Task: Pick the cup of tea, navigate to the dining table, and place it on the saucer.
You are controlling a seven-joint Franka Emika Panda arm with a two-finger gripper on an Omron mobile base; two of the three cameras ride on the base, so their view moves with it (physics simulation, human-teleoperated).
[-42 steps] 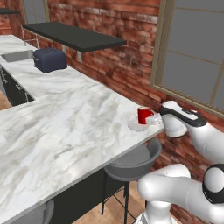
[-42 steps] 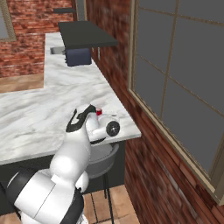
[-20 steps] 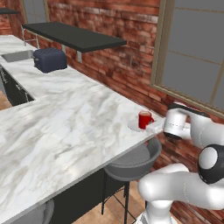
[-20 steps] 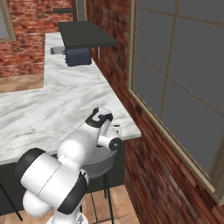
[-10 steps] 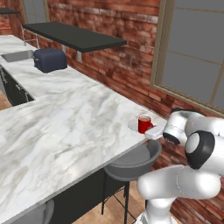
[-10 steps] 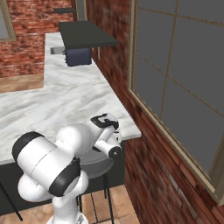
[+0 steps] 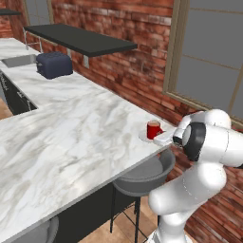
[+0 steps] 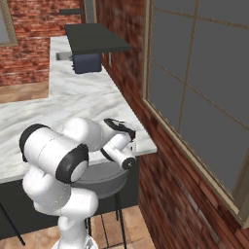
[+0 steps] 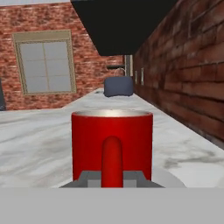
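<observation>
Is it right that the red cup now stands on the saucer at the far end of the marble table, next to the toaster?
Not quite. The cup of tea is still held in the gripper, near the saucer at the near corner of the dining table, close to the robot. The dark toaster sits far down the counter, as the left base view shows.

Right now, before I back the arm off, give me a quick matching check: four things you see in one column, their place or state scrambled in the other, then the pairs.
Things:
1. cup of tea
2. saucer
3. toaster
4. gripper

Place or state:
A. far end of the dining table, below the black shelf
B. shut on the red handle
C. held upright near the saucer, not yet set down on it
D. flat at the table's near corner, by the brick wall

Pairs: 1-C, 2-D, 3-A, 4-B
</observation>
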